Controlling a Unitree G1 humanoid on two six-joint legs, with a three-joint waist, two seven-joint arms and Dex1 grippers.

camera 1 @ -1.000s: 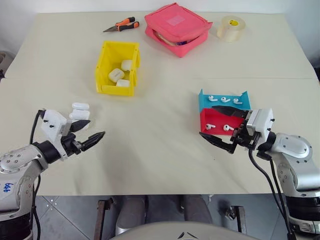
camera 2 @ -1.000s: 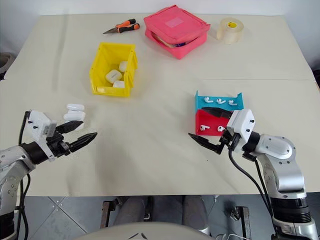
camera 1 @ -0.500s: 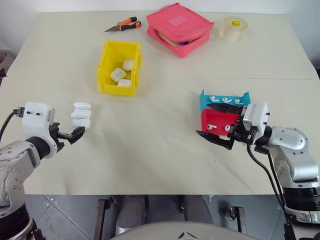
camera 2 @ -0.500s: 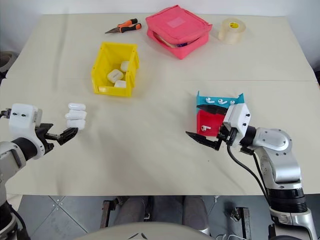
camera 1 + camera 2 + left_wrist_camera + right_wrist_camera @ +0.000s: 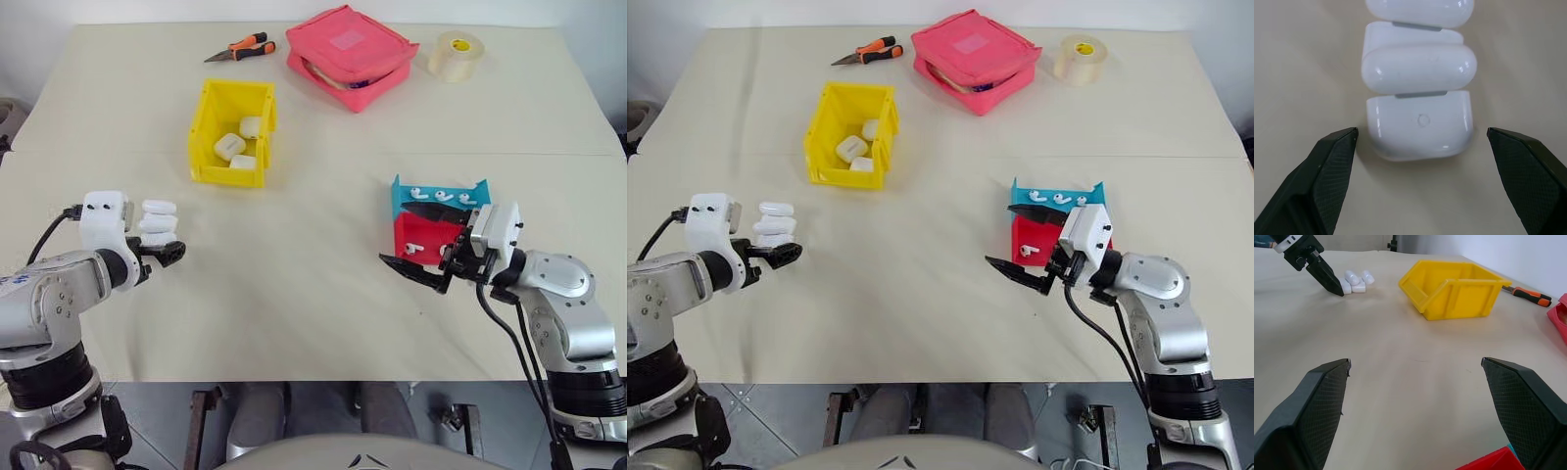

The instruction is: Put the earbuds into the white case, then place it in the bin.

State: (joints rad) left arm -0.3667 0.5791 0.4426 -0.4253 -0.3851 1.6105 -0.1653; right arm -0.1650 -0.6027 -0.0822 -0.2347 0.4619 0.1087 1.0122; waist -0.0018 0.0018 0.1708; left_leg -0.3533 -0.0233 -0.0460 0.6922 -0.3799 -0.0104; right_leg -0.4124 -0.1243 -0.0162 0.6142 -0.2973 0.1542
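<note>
Three white cases (image 5: pixel 158 222) lie in a row on the table at the left. My left gripper (image 5: pixel 165 254) points down at the nearest white case (image 5: pixel 1419 126), open, with one finger on each side of it and no contact. Earbuds (image 5: pixel 437 194) lie in the red-and-blue tray (image 5: pixel 423 234) at the right. My right gripper (image 5: pixel 396 235) is open and empty beside that tray, one finger over it. The yellow bin (image 5: pixel 227 176) stands beyond the cases and holds three more white cases.
At the table's far side are a pink zip pouch (image 5: pixel 348 51), orange-handled pliers (image 5: pixel 240 48) and a roll of tape (image 5: pixel 453 55). The right wrist view shows the bin (image 5: pixel 1459 291) and the left gripper's fingers (image 5: pixel 1327 278) by the cases.
My left hand has turned from level to pointing down and moved up to the row of cases, its fingers now straddling the nearest one. The right arm has shifted slightly to the left.
</note>
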